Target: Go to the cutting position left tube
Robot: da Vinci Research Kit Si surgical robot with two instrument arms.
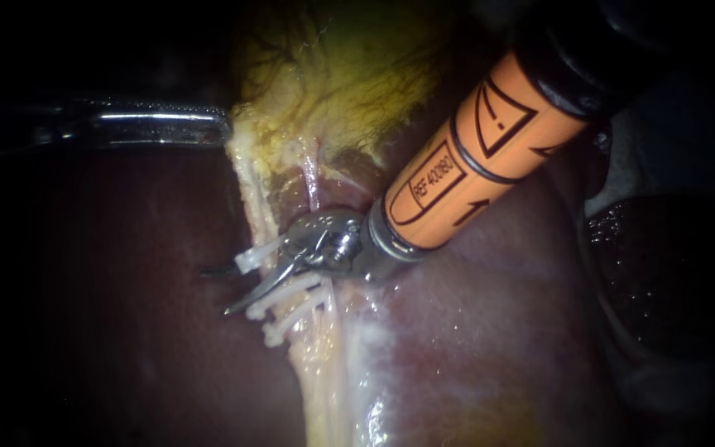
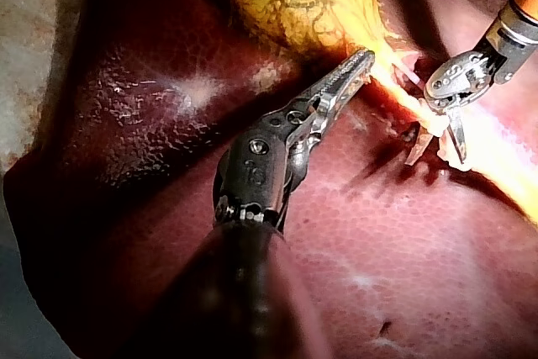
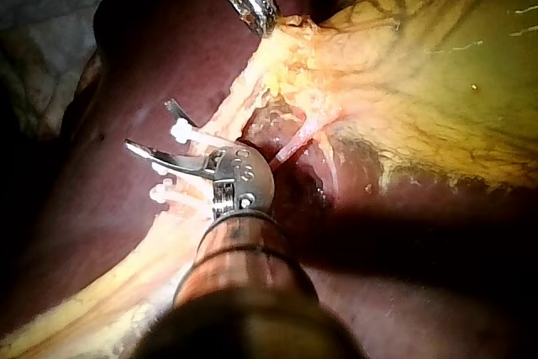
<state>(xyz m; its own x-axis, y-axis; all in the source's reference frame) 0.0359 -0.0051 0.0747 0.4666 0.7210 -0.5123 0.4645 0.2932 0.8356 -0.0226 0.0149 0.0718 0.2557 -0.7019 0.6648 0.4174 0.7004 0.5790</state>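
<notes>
Orange-sleeved and right up against the lens, the right instrument [image 1: 217, 291] reaches down over the liver [image 1: 473, 331], which fills most of what one sees. Above lies the yellow gallbladder [image 1: 349, 74], and the left instrument [image 1: 208, 124] has its jaws clenched on the gallbladder's edge, apparently holding the tissue taut toward the left. From that edge the left tube [image 1: 247, 194] runs down as a pale cord, with one white clip [image 1: 251, 257] across it and a pair [image 1: 295, 308] lower down. The right instrument's blades stand released and gaping, with nothing gripped, at the stretch between the single clip and the pair. Whether the tube sits fully inside the gap I cannot tell from any view. To my eye the approach is nearly done. Doing it well would mean easing the blades on until the tube lies deep in their gap and square across it. The blades should be clear of every clip and off the liver beneath, with the left instrument's tension held steady.
</notes>
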